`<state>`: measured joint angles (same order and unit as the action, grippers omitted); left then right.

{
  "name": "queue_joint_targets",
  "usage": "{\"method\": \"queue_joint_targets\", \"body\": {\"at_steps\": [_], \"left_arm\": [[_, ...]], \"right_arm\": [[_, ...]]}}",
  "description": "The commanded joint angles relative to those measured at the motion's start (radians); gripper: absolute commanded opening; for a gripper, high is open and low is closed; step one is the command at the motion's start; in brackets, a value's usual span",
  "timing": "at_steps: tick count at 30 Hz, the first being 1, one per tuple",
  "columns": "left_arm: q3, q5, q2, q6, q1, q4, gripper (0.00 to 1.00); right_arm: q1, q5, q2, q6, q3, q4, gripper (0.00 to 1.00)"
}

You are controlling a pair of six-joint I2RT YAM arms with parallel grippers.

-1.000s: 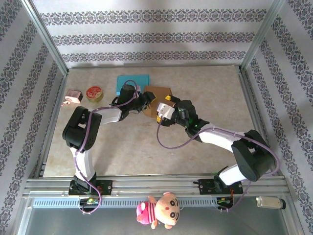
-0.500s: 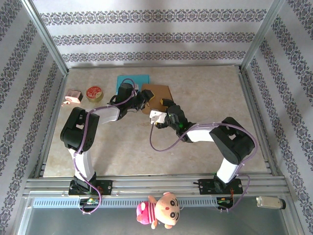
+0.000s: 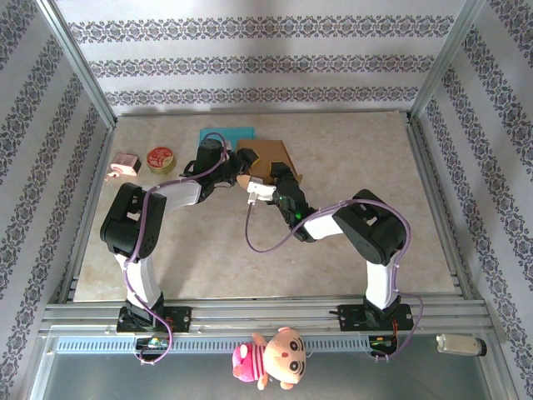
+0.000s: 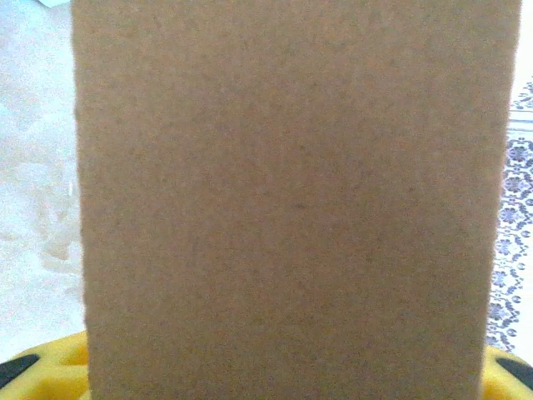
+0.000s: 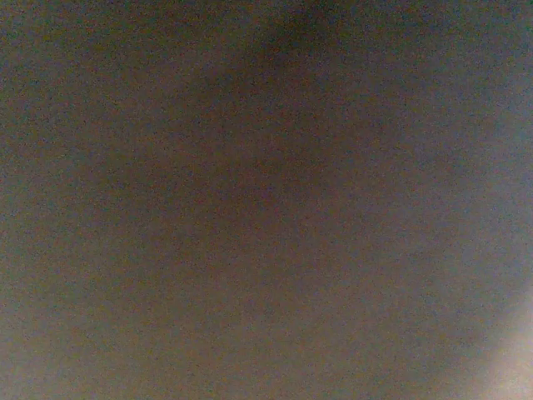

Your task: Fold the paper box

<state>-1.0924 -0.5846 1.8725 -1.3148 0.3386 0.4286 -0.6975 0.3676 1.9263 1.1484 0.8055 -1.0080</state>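
- Held up over the far middle of the table (image 3: 358, 233), the paper box (image 3: 271, 154) is flanked by both grippers
- The left gripper (image 3: 239, 172) is met at its left edge; the fingers show on both sides of the cardboard, but the grip cannot be told
- The right gripper (image 3: 271, 175) is set against its near side; released or clenched cannot be told

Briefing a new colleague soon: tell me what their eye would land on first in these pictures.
The left arm and right arm bend inward and meet at the brown paper box at the far middle of the table. In the left wrist view its cardboard stands right against the lens. A pink-and-yellow plush doll lies at the near rail.
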Motion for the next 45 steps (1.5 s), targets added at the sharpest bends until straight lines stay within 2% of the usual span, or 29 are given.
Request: {"method": "queue_joint_targets", "body": {"at_steps": [1, 8, 11, 13, 15, 17, 19, 22, 25, 27, 30, 34, 41, 45], "left_arm": [[-0.001, -0.048, -0.024, -0.074, 0.001, 0.088, 0.40], [-0.009, -0.038, -0.069, -0.055, -0.006, 0.085, 0.65], [0.000, -0.012, -0.132, 0.016, -0.043, 0.045, 0.76], [0.013, 0.014, -0.201, 0.091, -0.102, -0.013, 0.79], [0.011, 0.055, -0.275, 0.218, -0.164, -0.119, 0.81], [-0.028, 0.118, -0.356, 0.415, -0.203, -0.291, 0.84], [-0.098, 0.226, -0.425, 0.684, -0.208, -0.500, 0.85], [-0.129, 0.290, -0.497, 0.954, -0.206, -0.644, 0.84], [-0.099, 0.287, -0.562, 1.110, -0.207, -0.685, 0.84], [-0.075, 0.269, -0.604, 1.169, -0.207, -0.695, 0.84], [-0.030, 0.255, -0.665, 1.207, -0.208, -0.691, 0.84], [0.020, 0.263, -0.731, 1.252, -0.208, -0.701, 0.84], [0.080, 0.283, -0.783, 1.306, -0.210, -0.712, 0.84], [0.092, 0.233, -0.776, 1.320, -0.209, -0.701, 0.84]], "right_arm": [[0.005, 0.060, -0.011, 0.021, 0.021, -0.034, 0.55], [-0.001, 0.048, -0.102, 0.024, -0.030, 0.005, 0.45], [-0.002, 0.015, -0.197, -0.055, -0.051, 0.176, 0.40], [-0.004, -0.016, -0.289, -0.112, -0.042, 0.426, 0.39], [-0.001, -0.111, -0.398, -0.196, -0.004, 0.718, 0.40], [0.022, -0.282, -0.480, -0.309, 0.112, 1.103, 0.42], [0.068, -0.544, -0.488, -0.389, 0.300, 1.534, 0.39], [0.092, -0.710, -0.367, -0.409, 0.599, 1.994, 0.36], [0.086, -0.691, -0.151, -0.368, 0.912, 2.363, 0.39], [0.081, -0.664, -0.016, -0.345, 1.102, 2.521, 0.40], [0.059, -0.633, 0.101, -0.335, 1.247, 2.519, 0.43], [0.014, -0.459, 0.251, -0.314, 1.398, 2.529, 0.44], [-0.015, -0.393, 0.303, -0.325, 1.369, 2.452, 0.49], [-0.019, -0.464, 0.262, -0.386, 1.391, 2.398, 0.68]]}}
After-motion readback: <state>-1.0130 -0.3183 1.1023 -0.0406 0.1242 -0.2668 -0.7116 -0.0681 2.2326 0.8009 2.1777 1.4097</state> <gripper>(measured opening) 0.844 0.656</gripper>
